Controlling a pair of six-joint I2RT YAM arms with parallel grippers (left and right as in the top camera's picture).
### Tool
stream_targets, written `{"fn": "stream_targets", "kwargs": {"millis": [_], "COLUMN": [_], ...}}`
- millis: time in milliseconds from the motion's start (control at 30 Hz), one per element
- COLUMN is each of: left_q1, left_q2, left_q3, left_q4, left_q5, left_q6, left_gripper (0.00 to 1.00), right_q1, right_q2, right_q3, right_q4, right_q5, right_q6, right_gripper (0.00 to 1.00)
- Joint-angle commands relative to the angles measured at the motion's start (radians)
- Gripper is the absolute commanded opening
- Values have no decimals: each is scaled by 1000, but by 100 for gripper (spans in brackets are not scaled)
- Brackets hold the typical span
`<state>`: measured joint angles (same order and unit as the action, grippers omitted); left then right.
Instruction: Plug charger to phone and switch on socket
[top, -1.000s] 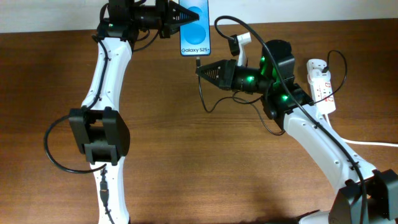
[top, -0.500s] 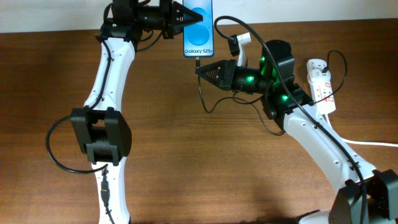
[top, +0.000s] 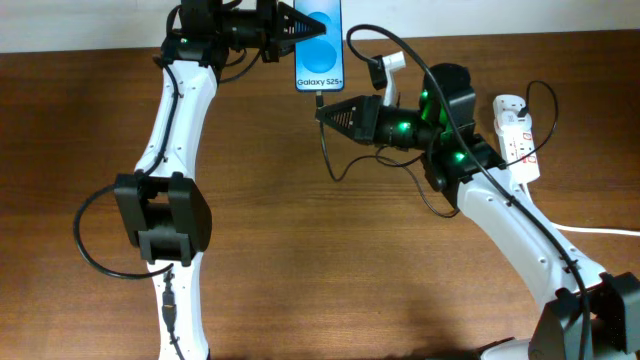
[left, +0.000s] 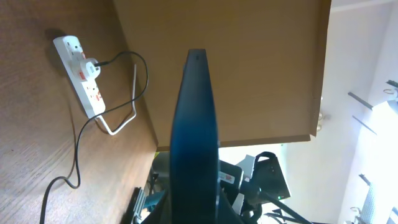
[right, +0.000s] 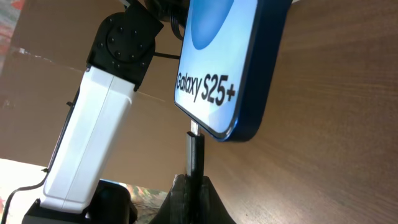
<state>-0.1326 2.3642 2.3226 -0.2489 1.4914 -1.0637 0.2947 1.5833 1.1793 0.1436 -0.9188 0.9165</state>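
Observation:
The phone (top: 319, 45), blue screen with "Galaxy S25+" text, is held above the table's far edge by my left gripper (top: 296, 27), shut on its left side. It also shows edge-on in the left wrist view (left: 194, 130) and at an angle in the right wrist view (right: 227, 68). My right gripper (top: 322, 112) is shut on the charger (top: 327, 150) plug tip, whose metal end (right: 194, 129) touches the phone's bottom edge. The black cable loops down over the table. The socket (top: 516, 138), a white power strip, lies at the right; it also shows in the left wrist view (left: 81, 73).
A white plug sits in the power strip, its black cable (top: 545, 95) arching over it. A white cord (top: 600, 231) leaves the strip to the right edge. The table's far edge meets a white wall behind the phone.
One second ago the phone was slightly further left; my left gripper shifted it a little right over the plug. My right gripper has stayed nearly still.

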Motion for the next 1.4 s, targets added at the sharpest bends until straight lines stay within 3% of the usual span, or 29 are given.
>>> {"fn": "stream_targets", "kwargs": {"millis": [0, 1367], "left_q1": [-5, -59], "left_q2": [-8, -8], "left_q3": [16, 16], "left_q4": [5, 6], "left_q5": [35, 64], "left_q6": [2, 3], "left_gripper": [0, 0], "right_q1": [-26, -73], "right_q2": [10, 10], "right_q3": [2, 2], "right_q4": [10, 33], "right_q5": [13, 80], "right_q6": [-2, 1], "right_gripper": [4, 4]}}
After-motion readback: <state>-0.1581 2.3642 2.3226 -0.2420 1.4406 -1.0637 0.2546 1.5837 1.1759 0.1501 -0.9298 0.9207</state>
